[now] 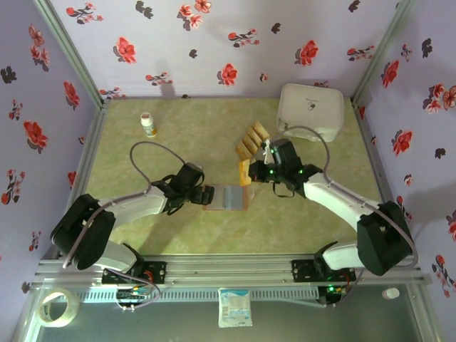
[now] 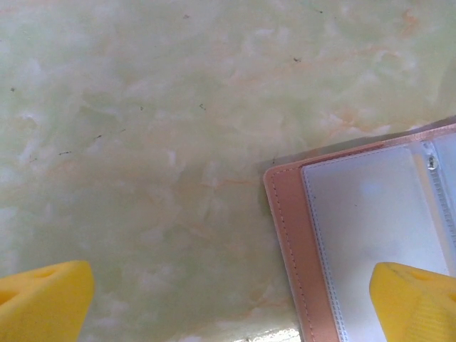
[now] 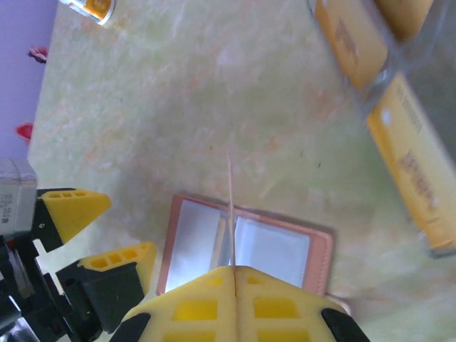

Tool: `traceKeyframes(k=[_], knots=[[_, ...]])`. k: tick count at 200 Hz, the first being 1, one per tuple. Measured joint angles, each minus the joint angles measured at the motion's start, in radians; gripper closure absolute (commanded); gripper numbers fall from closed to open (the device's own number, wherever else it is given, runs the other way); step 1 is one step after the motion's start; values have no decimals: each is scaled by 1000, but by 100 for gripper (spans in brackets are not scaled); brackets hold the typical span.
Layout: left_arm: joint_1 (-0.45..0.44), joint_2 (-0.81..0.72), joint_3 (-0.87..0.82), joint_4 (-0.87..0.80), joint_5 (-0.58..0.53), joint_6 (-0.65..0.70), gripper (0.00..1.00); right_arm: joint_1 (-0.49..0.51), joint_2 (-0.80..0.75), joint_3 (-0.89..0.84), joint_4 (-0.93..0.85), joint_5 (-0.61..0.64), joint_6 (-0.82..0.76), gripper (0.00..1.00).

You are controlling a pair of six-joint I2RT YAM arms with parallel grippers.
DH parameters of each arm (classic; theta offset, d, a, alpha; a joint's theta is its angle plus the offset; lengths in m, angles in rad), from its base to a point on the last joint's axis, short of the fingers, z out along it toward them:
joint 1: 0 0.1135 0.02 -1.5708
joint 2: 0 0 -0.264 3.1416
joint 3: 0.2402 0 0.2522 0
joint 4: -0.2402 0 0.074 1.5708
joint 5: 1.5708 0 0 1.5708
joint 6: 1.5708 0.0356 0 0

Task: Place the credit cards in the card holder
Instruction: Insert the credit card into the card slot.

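Nearby: cards (image 1: 251,140), white box (image 1: 311,111), bottle (image 1: 148,125).

Stitched leather-look card holder (image 2: 285,235), glossy plastic sleeves (image 2: 370,214); smooth marbled table (image 2: 142,142)

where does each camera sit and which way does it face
Top: above and behind, looking down at the table; left arm and right arm show.
Left wrist: on the left arm, facing down at the card holder; open jaws at bottom corners.
Right wrist: on the right arm, looking down past shut jaws pinching a card edge-on.
All share the card holder.
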Motion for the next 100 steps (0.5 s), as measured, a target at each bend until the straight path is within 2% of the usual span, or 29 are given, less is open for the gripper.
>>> traceKeyframes(k=[38,100], knots=[[-18,40,21,-3,-11,13,0,36,2,-182,327,-29,174,100],[-44,105,53,-17,-29,16,0,90,89,-291,659,-32,270,100]])
